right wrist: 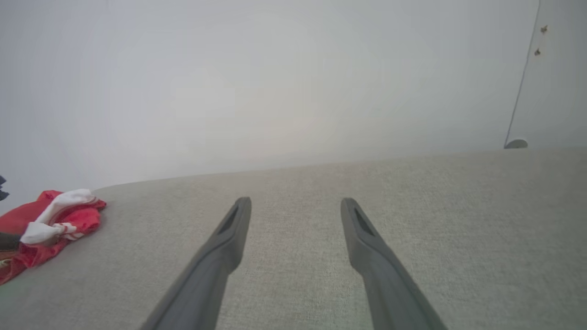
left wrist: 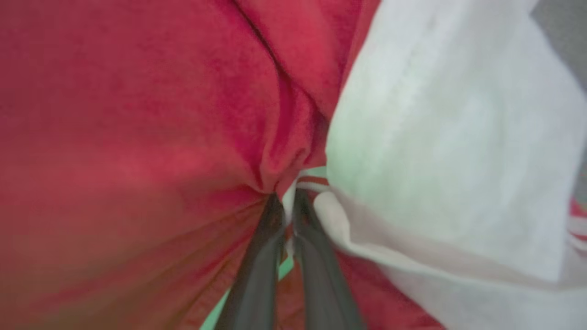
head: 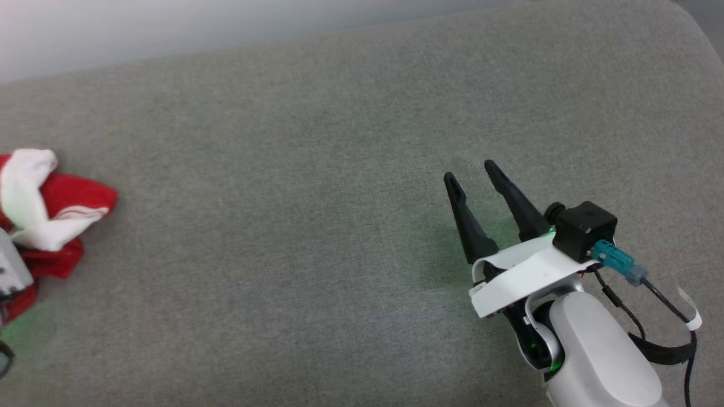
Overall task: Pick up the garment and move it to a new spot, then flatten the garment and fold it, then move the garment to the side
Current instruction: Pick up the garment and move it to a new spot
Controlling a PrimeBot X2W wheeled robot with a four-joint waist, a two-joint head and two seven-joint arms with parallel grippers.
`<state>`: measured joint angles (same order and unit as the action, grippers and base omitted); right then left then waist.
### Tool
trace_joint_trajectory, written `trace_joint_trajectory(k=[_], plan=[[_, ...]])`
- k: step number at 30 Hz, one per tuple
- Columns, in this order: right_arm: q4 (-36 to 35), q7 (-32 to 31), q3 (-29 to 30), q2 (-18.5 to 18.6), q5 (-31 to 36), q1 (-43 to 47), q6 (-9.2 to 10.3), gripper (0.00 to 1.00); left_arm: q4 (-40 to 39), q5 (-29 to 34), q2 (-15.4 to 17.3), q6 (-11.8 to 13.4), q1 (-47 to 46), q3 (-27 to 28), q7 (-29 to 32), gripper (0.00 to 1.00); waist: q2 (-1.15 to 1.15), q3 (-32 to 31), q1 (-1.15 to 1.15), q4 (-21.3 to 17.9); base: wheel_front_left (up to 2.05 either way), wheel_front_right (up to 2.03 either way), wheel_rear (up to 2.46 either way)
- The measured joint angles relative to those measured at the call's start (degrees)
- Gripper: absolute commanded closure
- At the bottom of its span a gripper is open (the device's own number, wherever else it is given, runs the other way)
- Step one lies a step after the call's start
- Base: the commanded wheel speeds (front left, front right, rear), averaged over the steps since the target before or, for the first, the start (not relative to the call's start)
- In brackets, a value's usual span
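The garment [head: 54,212] is a crumpled heap of bright red cloth with a white panel, lying at the far left of the grey cushion. In the left wrist view the garment [left wrist: 137,114] is pressed close to the lens, and my left gripper [left wrist: 288,201] is shut on a pinch of its red and white cloth. In the head view part of the left wrist's grey housing shows at the left edge, against the heap. My right gripper [head: 472,172] hovers open over bare cushion at the right, far from the garment [right wrist: 50,224], with nothing between its fingers [right wrist: 234,224].
A wide grey fabric cushion [head: 317,186] bears everything; its rounded far edge meets a pale wall [right wrist: 275,82]. A thin seam [right wrist: 523,82] runs down that wall at the right. A dark cable trails from the right wrist camera [head: 585,226].
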<state>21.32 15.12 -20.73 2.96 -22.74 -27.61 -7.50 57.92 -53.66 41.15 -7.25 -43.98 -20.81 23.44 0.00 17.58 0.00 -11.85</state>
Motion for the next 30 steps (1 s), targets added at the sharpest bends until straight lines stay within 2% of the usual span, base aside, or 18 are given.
trace_joint_trajectory(k=[7,14,21,26,30], plan=[[0.59,0.0,0.31,0.01,-1.49,2.07,0.0,0.0,-6.09,-1.64,-1.08,-0.14,1.57,-3.25,-9.02,1.0,0.0,-3.51,0.0,2.01,0.0,0.0,0.0],[0.31,0.0,1.9,0.01,-2.49,3.93,0.0,0.0,-17.17,-4.99,-1.27,-0.14,0.91,-6.88,-15.95,1.0,0.0,-6.97,0.0,3.74,0.0,0.0,0.0],[-0.66,0.0,3.21,0.0,-3.6,5.25,0.0,0.0,-28.64,-5.33,-2.29,-0.14,0.66,-13.05,-16.48,1.0,0.0,-8.62,0.0,3.09,0.0,0.0,0.0],[-1.24,0.0,3.69,0.01,-4.88,6.47,0.0,0.0,-34.88,-3.68,-5.55,-0.14,-1.43,-17.55,-14.94,1.0,0.0,-8.82,0.0,0.84,0.0,0.0,0.0],[-1.7,-0.01,4.08,0.02,-5.91,7.22,0.0,0.0,-38.61,-2.67,-9.75,-0.14,-5.06,-20.45,-13.85,1.0,0.0,-8.81,0.0,-1.44,0.0,0.0,0.0]])
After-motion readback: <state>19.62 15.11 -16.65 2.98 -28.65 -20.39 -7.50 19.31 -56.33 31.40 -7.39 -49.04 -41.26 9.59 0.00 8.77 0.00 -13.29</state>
